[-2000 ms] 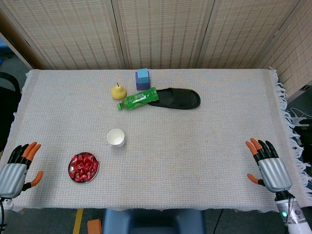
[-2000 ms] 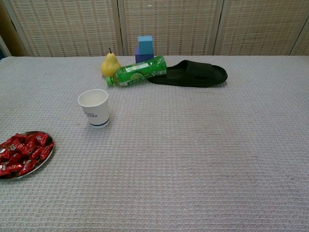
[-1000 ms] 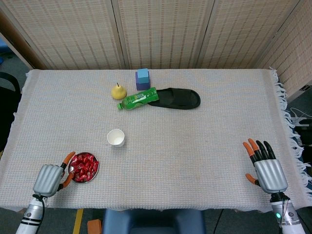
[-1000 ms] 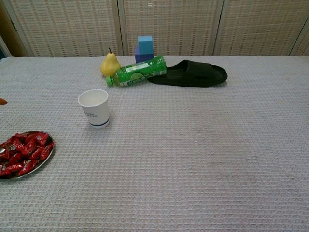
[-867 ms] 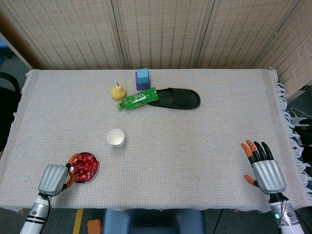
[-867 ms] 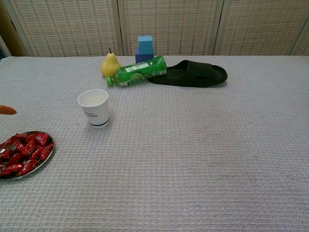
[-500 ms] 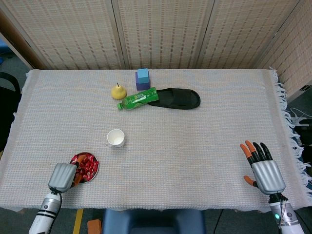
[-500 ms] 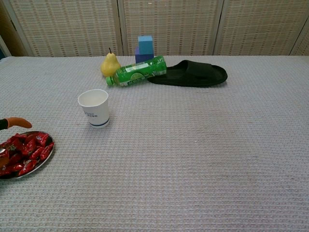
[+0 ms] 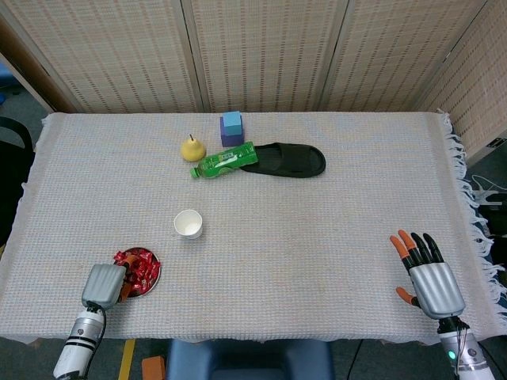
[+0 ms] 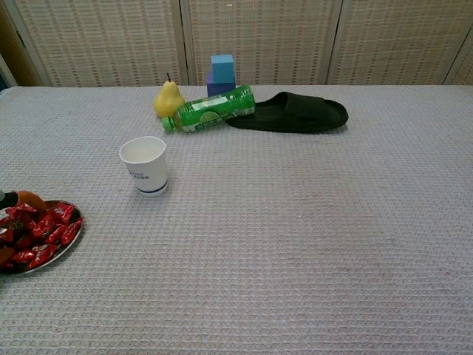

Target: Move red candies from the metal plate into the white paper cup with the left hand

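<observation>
— Robot hand on the left (image 9: 104, 285): sat over the near-left edge of the metal plate (image 9: 155, 271), fingers dipped among the red candies (image 9: 140, 265). Hard to say whether anything was pinched; fingers visible past the grey back of the hand in the head view, only an orange fingertip (image 10: 29, 197) showing at the frame edge in the chest view.

— And the containers?

— Metal plate near the front left of the counter (image 9: 317, 253), heaped with red candies, partly covered by that hand. White paper cup (image 9: 188, 224) upright, well apart from the plate, further back and to the right; looked empty from above. Green bottle (image 9: 223, 161) lying on its side at the back, contents not readable.

— Anything cut off?

— Plate cropped by the left edge in the chest view. Right robot hand (image 9: 428, 279) seen only in the head view, near the front right corner, fingers spread, holding nothing. Label on the cup too small to read.

— Rest of the counter?

— Yellow pear (image 9: 192, 148) beside the bottle's cap end, blue block (image 9: 231, 128) behind the bottle, black slipper (image 9: 287, 160) touching the bottle's far end.

— Versus two seconds back?

— Left robot hand then lay open off to the left of the plate; since shifted in over it and curled down into the candies. Right hand slid slightly nearer the front edge. Cup, plate and the rest stayed put.
</observation>
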Motion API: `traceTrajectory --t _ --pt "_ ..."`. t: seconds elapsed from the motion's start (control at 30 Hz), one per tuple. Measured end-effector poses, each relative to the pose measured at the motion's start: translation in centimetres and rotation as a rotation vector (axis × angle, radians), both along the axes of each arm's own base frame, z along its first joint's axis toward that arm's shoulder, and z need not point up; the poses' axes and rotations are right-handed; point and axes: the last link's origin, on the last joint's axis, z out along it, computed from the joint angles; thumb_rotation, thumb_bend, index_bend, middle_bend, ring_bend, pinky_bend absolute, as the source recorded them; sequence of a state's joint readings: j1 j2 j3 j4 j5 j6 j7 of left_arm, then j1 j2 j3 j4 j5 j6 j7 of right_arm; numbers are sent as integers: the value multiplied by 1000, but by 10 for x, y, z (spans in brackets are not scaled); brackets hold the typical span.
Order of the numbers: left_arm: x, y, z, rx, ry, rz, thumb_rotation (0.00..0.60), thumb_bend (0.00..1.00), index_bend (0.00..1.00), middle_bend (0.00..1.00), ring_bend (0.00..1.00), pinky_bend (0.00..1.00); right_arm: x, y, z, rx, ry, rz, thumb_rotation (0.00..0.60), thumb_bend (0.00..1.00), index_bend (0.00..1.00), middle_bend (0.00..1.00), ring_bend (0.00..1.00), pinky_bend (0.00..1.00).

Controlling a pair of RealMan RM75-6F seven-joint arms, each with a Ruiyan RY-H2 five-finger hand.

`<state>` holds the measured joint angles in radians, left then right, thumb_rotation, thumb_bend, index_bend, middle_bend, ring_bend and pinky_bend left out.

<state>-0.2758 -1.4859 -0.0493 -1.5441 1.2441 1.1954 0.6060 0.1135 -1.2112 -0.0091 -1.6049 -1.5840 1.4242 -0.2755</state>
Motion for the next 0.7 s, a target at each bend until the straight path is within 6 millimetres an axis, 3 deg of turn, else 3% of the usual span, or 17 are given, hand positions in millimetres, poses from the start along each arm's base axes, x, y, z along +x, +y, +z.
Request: traceTrajectory --t 0.4,0.7 --pt "2 2 -6 -3 1 -15 600 380 370 1000 1000 1000 0 1 -1 7 4 -5 600 58 0 0 0 0" --pt "0 4 -8 -6 -9 -17 600 438 446 1000 1000 1000 0 1 -1 10 5 -4 600 59 0 0 0 0"
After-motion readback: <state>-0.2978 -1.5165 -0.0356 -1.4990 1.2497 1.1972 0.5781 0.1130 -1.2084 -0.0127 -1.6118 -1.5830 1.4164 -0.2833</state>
